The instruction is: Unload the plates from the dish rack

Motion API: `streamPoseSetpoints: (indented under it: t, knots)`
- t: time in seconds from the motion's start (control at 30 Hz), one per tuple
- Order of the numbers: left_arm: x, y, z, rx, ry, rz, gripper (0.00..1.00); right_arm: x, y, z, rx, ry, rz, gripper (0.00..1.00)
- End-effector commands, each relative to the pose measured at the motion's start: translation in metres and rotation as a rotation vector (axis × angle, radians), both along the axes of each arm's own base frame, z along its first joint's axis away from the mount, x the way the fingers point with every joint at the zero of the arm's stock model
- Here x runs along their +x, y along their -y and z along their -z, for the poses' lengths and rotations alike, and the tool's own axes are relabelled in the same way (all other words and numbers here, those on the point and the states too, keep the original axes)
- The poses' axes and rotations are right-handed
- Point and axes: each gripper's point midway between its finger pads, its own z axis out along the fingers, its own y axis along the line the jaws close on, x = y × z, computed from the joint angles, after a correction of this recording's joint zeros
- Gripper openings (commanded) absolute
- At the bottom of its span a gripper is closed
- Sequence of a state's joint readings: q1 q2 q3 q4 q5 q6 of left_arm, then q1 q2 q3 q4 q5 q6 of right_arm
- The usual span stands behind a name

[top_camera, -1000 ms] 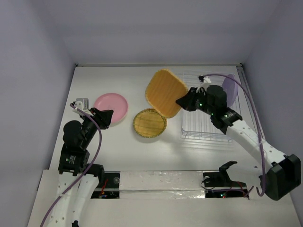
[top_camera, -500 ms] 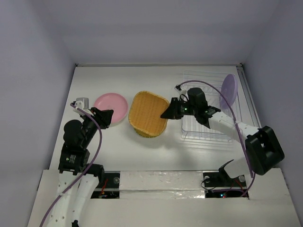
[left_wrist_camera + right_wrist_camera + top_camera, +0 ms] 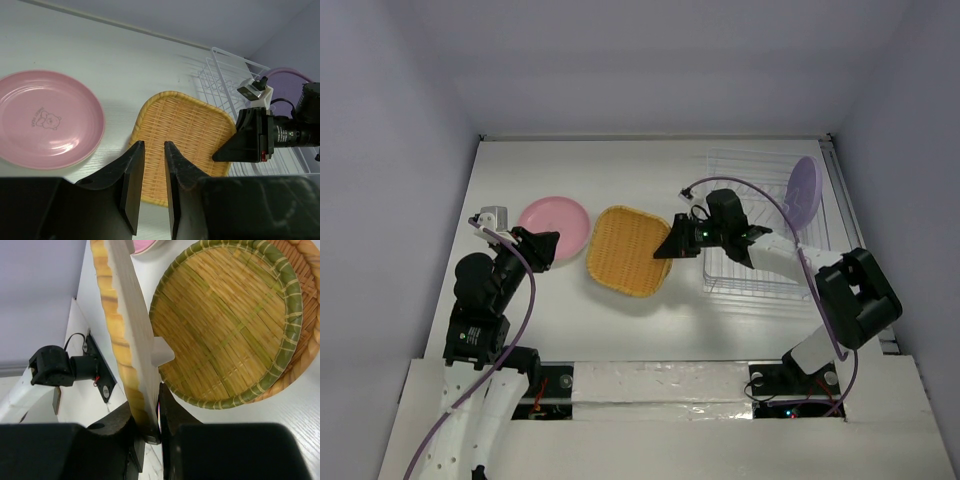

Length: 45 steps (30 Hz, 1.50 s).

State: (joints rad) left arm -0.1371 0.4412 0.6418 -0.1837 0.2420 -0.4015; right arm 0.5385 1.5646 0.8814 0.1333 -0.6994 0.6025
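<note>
My right gripper [image 3: 665,247] is shut on the right edge of the orange rounded-square woven plate [image 3: 628,250] and holds it nearly flat, low over the table left of the dish rack [image 3: 760,262]. In the right wrist view the plate [image 3: 117,325] shows edge-on, clamped in the gripper [image 3: 147,400], over a round woven plate with a green rim [image 3: 225,325]. A purple plate [image 3: 803,190] stands in the rack's far right. A pink plate [image 3: 555,225] lies flat on the table. My left gripper [image 3: 154,145] hovers near it, empty, its jaws a narrow gap apart.
The white table ends at walls on the left, back and right. A taped ledge [image 3: 660,385] runs along the near edge between the arm bases. The rack's wires [image 3: 220,75] show at the right of the left wrist view.
My right gripper carried the square woven plate left from beside the rack and lowered it flat over the round woven plate, which it now covers in the top view. The left arm stayed still.
</note>
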Motion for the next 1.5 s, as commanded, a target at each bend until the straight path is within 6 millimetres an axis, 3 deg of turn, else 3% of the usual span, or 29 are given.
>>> streamPoseSetpoints:
  t: [0.0,0.13,0.5,0.67,0.8,1.03,1.17,1.3,1.37,1.43,1.47]
  knots:
    - [0.003,-0.001,-0.016,-0.005,0.056,-0.005,0.2,0.004,-0.011,-0.02,0.059,0.071,-0.033,0.04]
    - [0.002,-0.001,-0.017,-0.005,0.057,-0.003,0.2,0.017,-0.003,-0.007,-0.024,0.072,0.049,0.08]
    - [0.002,-0.001,-0.018,-0.006,0.062,-0.003,0.2,0.025,0.017,0.018,-0.163,0.075,0.134,0.35]
    - [0.002,0.0,-0.018,-0.006,0.062,0.0,0.21,0.033,0.025,0.011,-0.195,0.115,0.189,0.57]
    - [0.002,0.0,-0.018,-0.006,0.062,-0.002,0.21,0.035,0.039,0.007,-0.256,0.133,0.245,0.66]
    - [0.002,-0.001,-0.018,-0.004,0.062,-0.003,0.21,0.034,0.048,-0.012,-0.268,0.173,0.271,0.74]
    - [0.001,-0.001,-0.018,-0.006,0.063,-0.003,0.21,0.031,0.047,-0.013,-0.261,0.17,0.258,0.74]
    - [0.001,-0.001,-0.019,-0.006,0.066,-0.003,0.21,0.027,0.039,-0.009,-0.258,0.168,0.235,0.7]
    - [0.0,-0.001,-0.02,-0.007,0.069,-0.005,0.21,0.027,0.036,-0.013,-0.231,0.171,0.238,0.6]
    - [0.0,-0.001,-0.02,-0.007,0.069,-0.003,0.21,0.026,0.027,-0.03,-0.17,0.209,0.225,0.28]
    - [0.001,-0.001,-0.019,-0.007,0.068,-0.003,0.21,0.028,0.025,-0.043,-0.14,0.24,0.231,0.01]
